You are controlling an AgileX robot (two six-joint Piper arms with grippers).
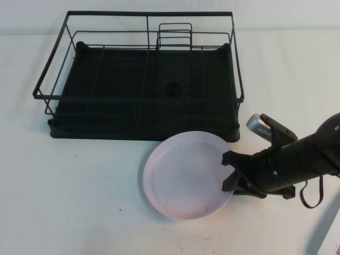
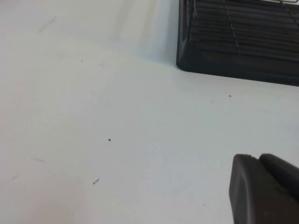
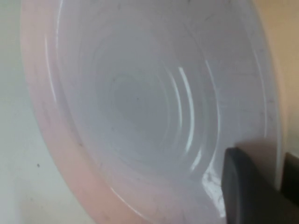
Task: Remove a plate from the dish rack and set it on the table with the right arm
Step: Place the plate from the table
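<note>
The round, pale pink plate point(image 1: 187, 175) is held over the smooth white table point(image 1: 79, 202) just in front of the black wire dish rack point(image 1: 143, 79), its right rim pinched narrowly in the right gripper point(image 1: 229, 171). The right wrist view alone shows faint concentric rings and glossy highlights in the plate's shallow well point(image 3: 140, 102). The left gripper point(image 2: 264, 189) appears only in its own wrist view, over speckled tabletop near the rack's ribbed tray corner; it is shut and empty.
</note>
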